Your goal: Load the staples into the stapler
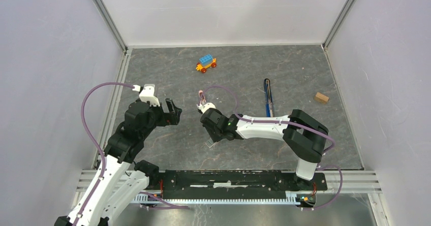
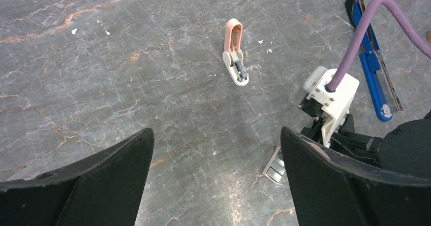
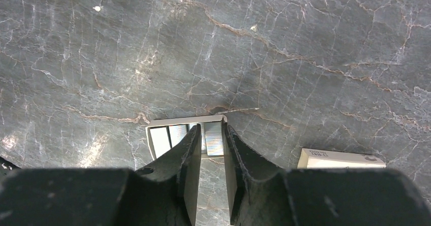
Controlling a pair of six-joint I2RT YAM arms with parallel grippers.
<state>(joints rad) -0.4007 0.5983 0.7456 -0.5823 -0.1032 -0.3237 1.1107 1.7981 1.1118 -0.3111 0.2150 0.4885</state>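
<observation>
Tabletop (image 1: 167, 78) of grey veined stone carries everything we see. Over its left part hangs the left arm, and its left gripper (image 2: 216, 134) is spread wide with nothing between the fingers. The right arm reaches in from the near right corner towards the middle of the tabletop. There the right gripper (image 3: 211, 128) points down, its fingers drawn nearly together around one strip of the staples (image 3: 214, 137). The other strips lie side by side just left of it, on the surface.

We find the stapler (image 1: 268, 98) right of the middle, well apart from both grippers. It lies lengthwise from near to far, and the left wrist view shows its silver rail angled away from the blue body. A toy car (image 1: 206, 63) with a blue top stands close to the far edge, about midway along it. A pink-and-white mini stapler (image 2: 235, 53) lies at the middle, just beyond the right gripper. A wooden block (image 1: 320, 97) sits near the right edge. A small white box (image 3: 340, 159) lies near the staples.
</observation>
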